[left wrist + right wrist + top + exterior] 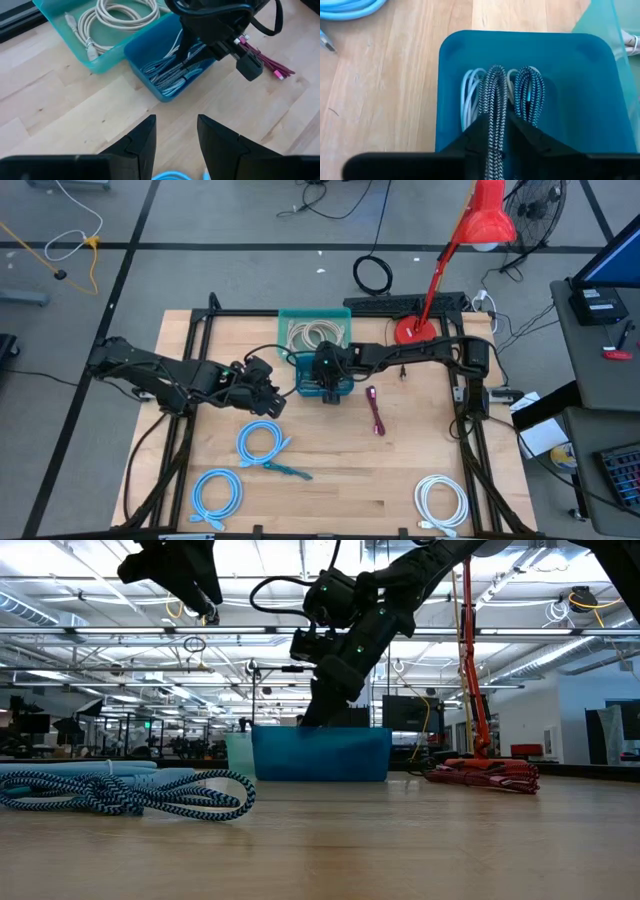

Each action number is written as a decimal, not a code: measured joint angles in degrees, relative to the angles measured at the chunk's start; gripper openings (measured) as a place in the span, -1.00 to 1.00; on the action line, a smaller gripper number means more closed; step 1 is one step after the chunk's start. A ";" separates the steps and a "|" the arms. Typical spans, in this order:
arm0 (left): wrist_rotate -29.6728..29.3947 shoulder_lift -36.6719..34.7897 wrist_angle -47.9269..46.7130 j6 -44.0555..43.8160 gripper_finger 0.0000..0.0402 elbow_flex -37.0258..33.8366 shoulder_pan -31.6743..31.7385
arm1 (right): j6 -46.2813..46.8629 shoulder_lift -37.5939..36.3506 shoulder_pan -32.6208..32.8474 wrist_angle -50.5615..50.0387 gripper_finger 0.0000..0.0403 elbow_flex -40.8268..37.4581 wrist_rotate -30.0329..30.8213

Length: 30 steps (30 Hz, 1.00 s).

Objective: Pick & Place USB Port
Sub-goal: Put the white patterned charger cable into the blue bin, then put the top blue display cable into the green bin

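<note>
USB cable, black-and-white braided (493, 100), sat pinched between your right gripper (492, 131) fingers inside the blue bin (570, 65) in the right wrist view. In the left wrist view, your left gripper (176, 137) hovered with fingers apart over bare table (60, 100).

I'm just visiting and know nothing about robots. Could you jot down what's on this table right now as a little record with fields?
Blue bin: holds braided cables, one black-and-white, one blue
Right gripper: over the blue bin, black-and-white braided cable between its jaws
Left gripper: jaws open, empty, above the table beside the blue bin
Teal bin: behind the blue one, holds a coiled white cable
Loose on table: magenta cable, two light blue coils, white coil
</note>
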 joint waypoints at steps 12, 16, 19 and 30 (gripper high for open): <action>-1.60 0.00 0.00 -0.08 -0.28 0.00 0.04 | 3.42 -4.92 0.39 4.52 -0.41 -0.07 0.24; -1.96 0.00 0.15 0.02 -0.28 0.00 0.13 | 7.56 -9.74 0.37 9.38 -0.42 -0.04 0.05; -2.16 0.00 0.24 -0.01 -0.28 0.00 0.11 | 12.79 -13.50 0.37 12.03 -0.43 0.04 0.00; -1.81 0.00 0.35 2.02 -0.28 0.00 0.09 | 40.34 -21.13 1.10 13.07 -0.43 0.00 -6.05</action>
